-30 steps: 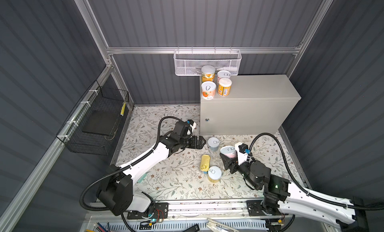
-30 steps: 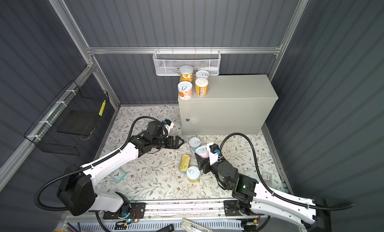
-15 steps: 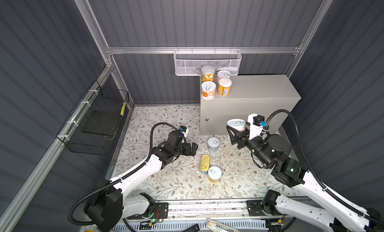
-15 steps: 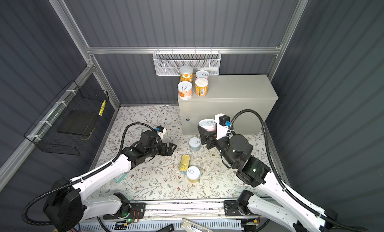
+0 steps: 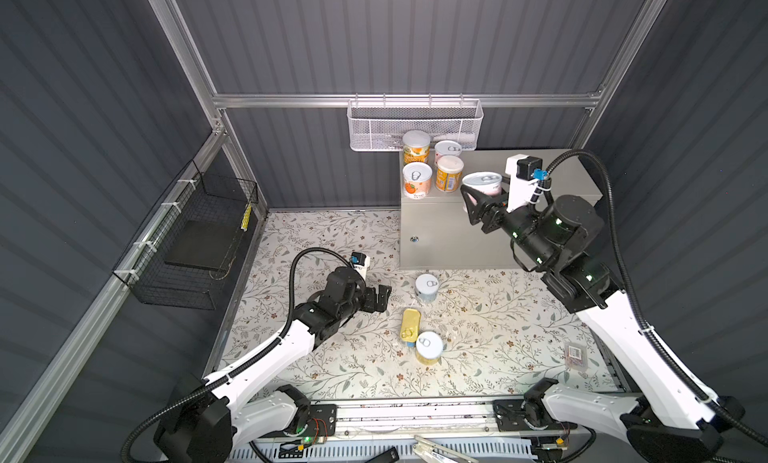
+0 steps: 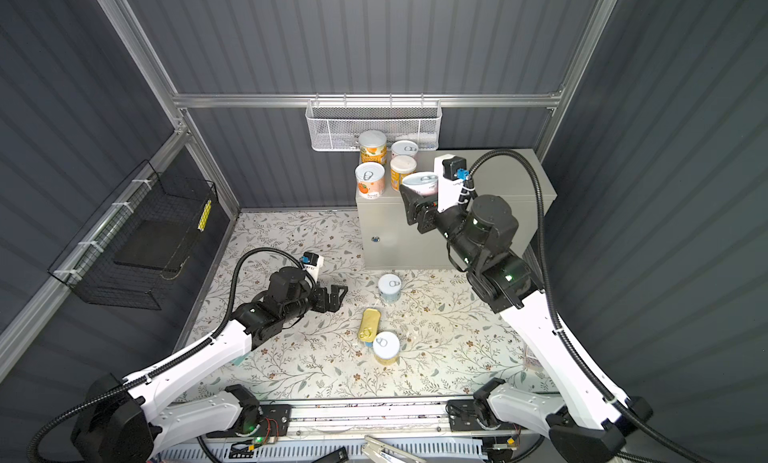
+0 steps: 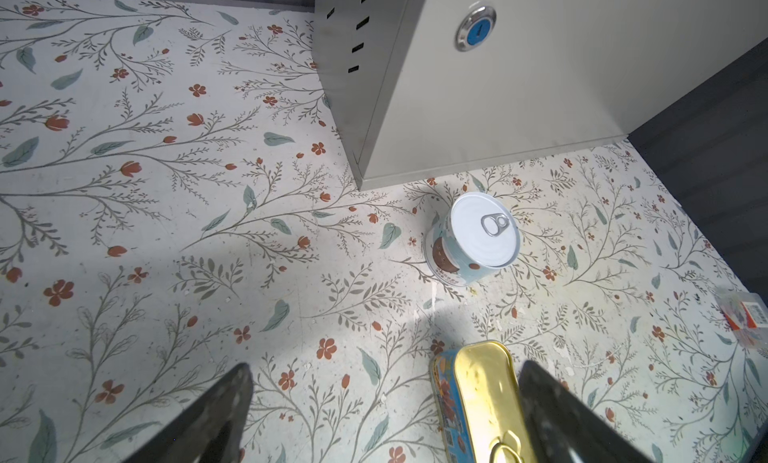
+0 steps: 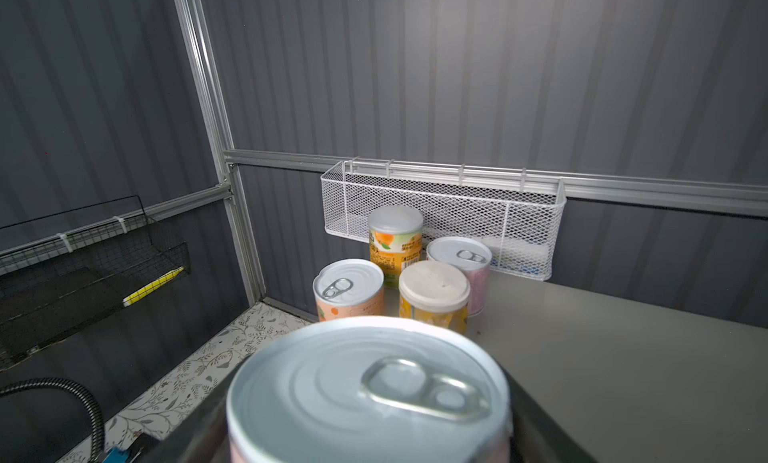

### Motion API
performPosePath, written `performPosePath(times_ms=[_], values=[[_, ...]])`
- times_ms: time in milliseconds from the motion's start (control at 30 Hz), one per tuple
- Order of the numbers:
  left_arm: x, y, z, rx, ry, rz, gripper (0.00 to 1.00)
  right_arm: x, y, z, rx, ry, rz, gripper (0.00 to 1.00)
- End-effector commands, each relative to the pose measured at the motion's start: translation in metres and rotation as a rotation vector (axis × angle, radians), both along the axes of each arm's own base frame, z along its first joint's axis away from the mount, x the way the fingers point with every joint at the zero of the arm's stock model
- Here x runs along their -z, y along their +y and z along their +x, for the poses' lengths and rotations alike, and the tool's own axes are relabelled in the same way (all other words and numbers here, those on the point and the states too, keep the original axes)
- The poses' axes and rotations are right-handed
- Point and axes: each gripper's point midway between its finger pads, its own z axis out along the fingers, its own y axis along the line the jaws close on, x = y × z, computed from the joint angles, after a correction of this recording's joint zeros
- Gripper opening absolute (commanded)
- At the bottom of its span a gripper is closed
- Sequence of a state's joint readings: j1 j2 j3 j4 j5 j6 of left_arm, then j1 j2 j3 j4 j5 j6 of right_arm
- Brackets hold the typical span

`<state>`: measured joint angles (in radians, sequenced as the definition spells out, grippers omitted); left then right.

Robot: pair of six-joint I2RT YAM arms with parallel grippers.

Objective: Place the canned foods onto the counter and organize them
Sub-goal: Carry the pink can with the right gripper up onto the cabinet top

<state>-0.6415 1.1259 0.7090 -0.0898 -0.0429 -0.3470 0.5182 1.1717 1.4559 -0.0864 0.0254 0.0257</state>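
Above the counter [image 5: 440, 236], my right gripper [image 5: 481, 197] clamped a tin [image 5: 482, 181], to be lowered beside four others [image 5: 417, 180]; left gripper [image 5: 380, 299] gaped empty.

A robotics lab cell, not a real pantry: dark ribbed wall panels [image 5: 374, 37] on aluminium framing [image 5: 270, 100], a floral floor liner [image 5: 374, 378], and exposed wiring [image 5: 316, 425] beside a bare mounting rail [image 5: 415, 411].

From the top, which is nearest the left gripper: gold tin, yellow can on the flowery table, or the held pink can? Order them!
1. Gold tin, on the flowery table beside the left gripper.
2. Yellow can, same table, past that tin.
3. Pink can, up by the counter, in the right gripper.
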Motion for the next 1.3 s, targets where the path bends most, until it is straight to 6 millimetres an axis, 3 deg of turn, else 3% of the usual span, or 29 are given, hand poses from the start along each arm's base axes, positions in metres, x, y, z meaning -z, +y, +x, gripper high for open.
performPosePath(times_ms=[0,300,500,700,900,1100,1267], values=[[0.0,0.006,0.0,-0.013,-0.019,0.011,1.0,-0.049,-0.007,0.001,-0.026,-0.138,0.052,0.62],[-0.003,0.01,-0.007,-0.022,-0.019,-0.016,1.0,-0.073,-0.03,0.045,-0.006,-0.203,0.101,0.64],[0.005,0.006,-0.012,-0.012,0.023,-0.049,1.0,-0.068,-0.047,0.083,0.047,-0.186,0.109,0.63],[0.01,0.005,-0.009,-0.018,0.07,-0.009,1.0,-0.048,-0.061,0.125,0.09,-0.147,0.11,0.64],[-0.003,-0.01,-0.008,0.041,0.105,-0.024,1.0,-0.012,-0.061,0.167,0.098,-0.084,0.109,0.64],[-0.041,-0.043,-0.01,0.161,0.165,-0.109,1.0,0.019,-0.053,0.201,0.084,-0.033,0.117,0.63],[-0.073,-0.067,-0.011,0.236,0.233,-0.192,1.0,0.031,-0.05,0.222,0.083,-0.005,0.12,0.63]])
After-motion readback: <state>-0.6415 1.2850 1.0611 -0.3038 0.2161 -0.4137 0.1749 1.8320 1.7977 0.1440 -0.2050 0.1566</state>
